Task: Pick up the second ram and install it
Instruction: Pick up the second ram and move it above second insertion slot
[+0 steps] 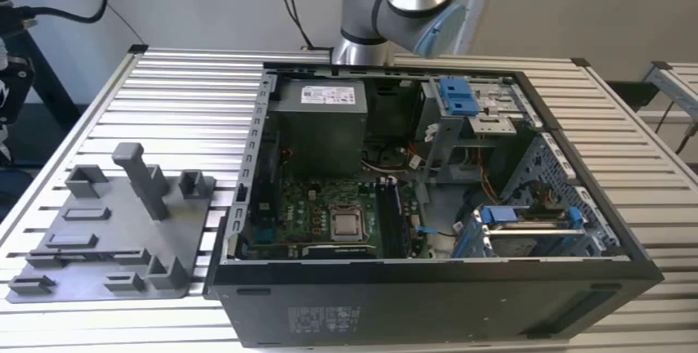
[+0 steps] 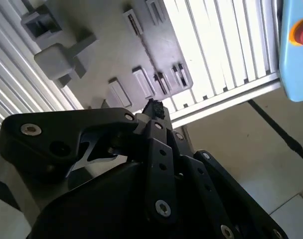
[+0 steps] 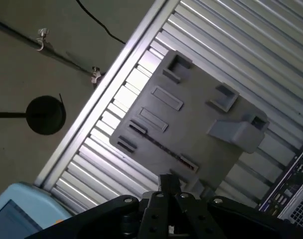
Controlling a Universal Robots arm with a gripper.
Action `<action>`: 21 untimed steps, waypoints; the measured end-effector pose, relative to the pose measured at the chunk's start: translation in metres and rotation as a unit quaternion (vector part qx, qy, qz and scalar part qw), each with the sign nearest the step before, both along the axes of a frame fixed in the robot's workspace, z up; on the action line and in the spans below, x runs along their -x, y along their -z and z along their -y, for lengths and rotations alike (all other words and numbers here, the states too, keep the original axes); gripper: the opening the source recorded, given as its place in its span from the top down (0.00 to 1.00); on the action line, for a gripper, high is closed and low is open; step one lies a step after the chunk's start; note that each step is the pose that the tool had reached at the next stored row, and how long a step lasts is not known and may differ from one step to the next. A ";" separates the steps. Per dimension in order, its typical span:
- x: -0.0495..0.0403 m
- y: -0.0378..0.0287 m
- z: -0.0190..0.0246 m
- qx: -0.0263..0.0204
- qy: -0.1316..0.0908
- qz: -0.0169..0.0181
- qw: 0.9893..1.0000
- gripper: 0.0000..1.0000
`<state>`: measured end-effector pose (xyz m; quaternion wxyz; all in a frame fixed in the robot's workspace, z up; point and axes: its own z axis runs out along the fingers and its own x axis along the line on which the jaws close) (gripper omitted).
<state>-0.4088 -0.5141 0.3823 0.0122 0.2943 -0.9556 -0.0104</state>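
Closest to you in both wrist views, the black body of the gripper (image 3: 169, 180) covers the near edge of the grey holder plate (image 3: 201, 119), so you cannot see what sits on the plate directly under the linkages. The jaws are drawn together: in the second wrist view the fingertips (image 2: 154, 107) meet in one narrow dark block with no gap showing, and nothing can be made out between them. Just past the tips in the first wrist view, a thin dark strip runs across the plate, seen edge-on with a reddish patch near one end. This looks to be the second ram (image 3: 164, 148), though its face and chips are turned away from you. It is on the plate and apart from the jaws, not touched by them; how high the tips hang above it cannot be judged. Farther along the plate stands the upright post (image 3: 236, 132). The plate rests on the slatted table (image 3: 116, 104), and off the table's edge a blue pendant (image 2: 296, 50) is cut off by the frame. In the exterior view the plate lies towards the exterior view's left of the open computer case (image 1: 436, 206), near it. The arm (image 1: 393, 10) rises behind the case, and the motherboard (image 1: 338, 214) slots are too dark to read.
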 end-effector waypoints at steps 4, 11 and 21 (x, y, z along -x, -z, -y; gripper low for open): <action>0.0000 0.0000 0.0000 0.001 -0.016 0.000 1.000 0.89; 0.0000 0.0000 -0.0005 0.002 -0.047 0.000 0.999 0.89; 0.0000 0.0001 -0.0005 0.005 -0.115 0.000 0.993 0.89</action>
